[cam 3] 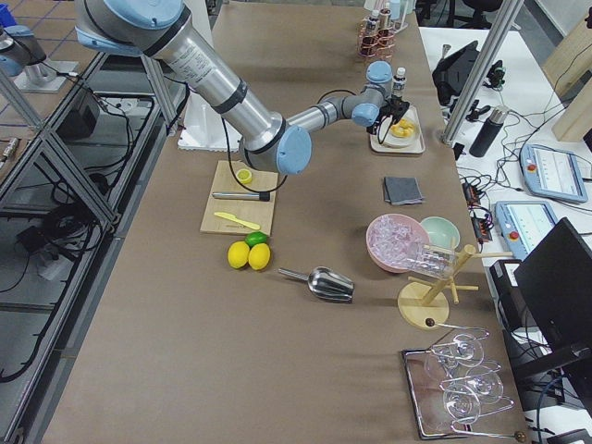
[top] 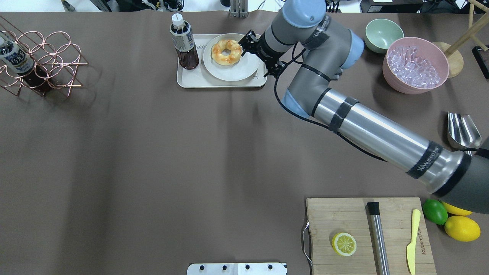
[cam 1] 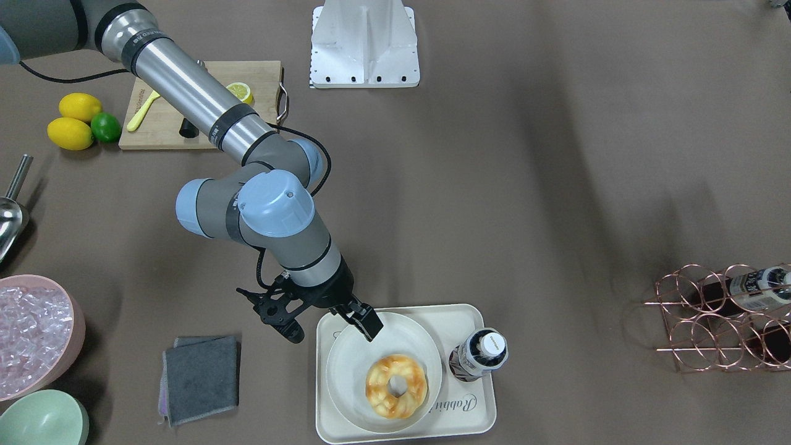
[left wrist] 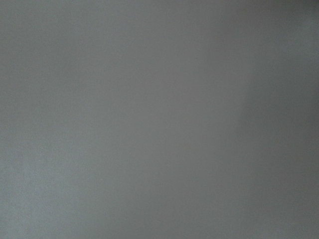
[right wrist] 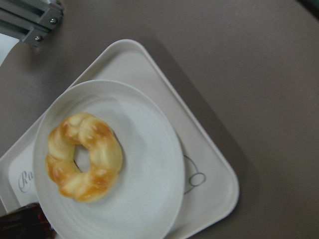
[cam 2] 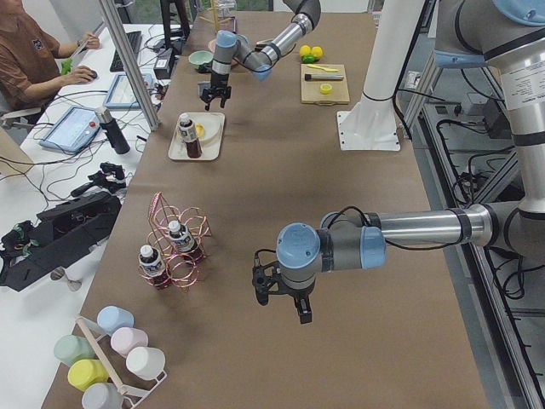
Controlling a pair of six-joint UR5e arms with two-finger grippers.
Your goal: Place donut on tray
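The donut, glossy golden-orange and twisted, lies on a round off-white plate that sits on the cream tray. It also shows in the overhead view and the right wrist view, with the tray's rim beside it. My right gripper hangs open and empty just above the plate's robot-side edge, apart from the donut; in the overhead view it is right of the donut. My left gripper hovers over bare table far away; I cannot tell whether it is open or shut.
A dark bottle stands on the tray beside the plate. A grey cloth, a pink bowl of ice and a green bowl lie near the tray. A copper bottle rack and a cutting board stand farther off.
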